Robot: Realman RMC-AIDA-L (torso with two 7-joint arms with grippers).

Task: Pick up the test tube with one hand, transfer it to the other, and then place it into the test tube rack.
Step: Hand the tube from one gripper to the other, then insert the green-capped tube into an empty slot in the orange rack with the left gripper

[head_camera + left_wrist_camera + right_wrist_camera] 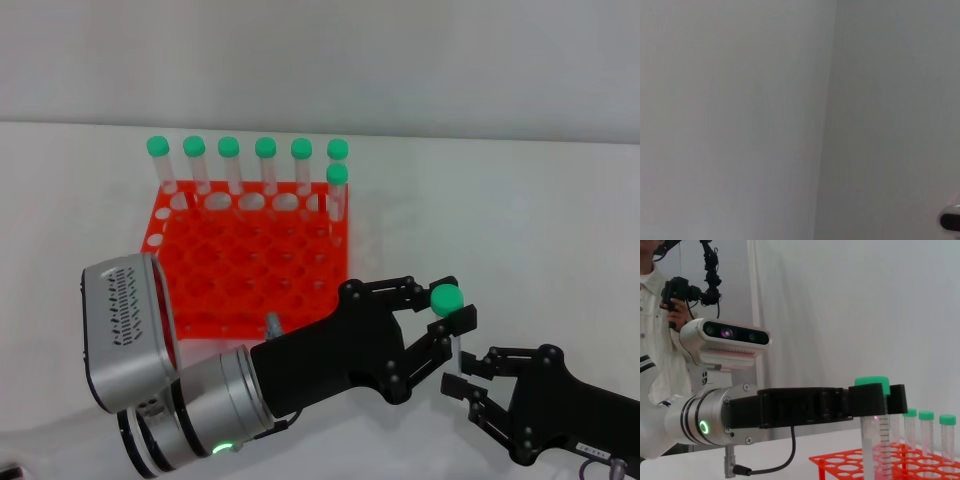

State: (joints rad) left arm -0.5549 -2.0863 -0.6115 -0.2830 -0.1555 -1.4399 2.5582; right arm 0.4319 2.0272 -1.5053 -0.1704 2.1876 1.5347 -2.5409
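My left gripper (440, 325) — the black multi-link one on the silver wrist with the small green light — is clamped on the test tube (447, 300) just under its green cap. The tube stands upright in that grip, above the near part of the white table (520, 220), a little toward the right edge and just off the rack's near right corner. In the right wrist view the same fingers (875, 399) wrap the tube's neck (878, 440), the cap showing above them and the clear, graduated body hanging below, well clear of anything under it.

My right gripper (468, 385) sits just beside the left one, lower and nearer the front edge, its black fingers nearly closed around the lower part of the tube; I cannot tell whether they touch it.

The test tube rack (250, 265) — bright orange-red, full of round holes — rests toward the middle of the table, behind my left arm. Seven other green-capped tubes (265, 165) stand in it: six in a line along the far row, one more in the row in front at the right end.

The left wrist view shows a plain pale wall (740, 120) and a bit of a dark, silver-rimmed device at the lower right edge.
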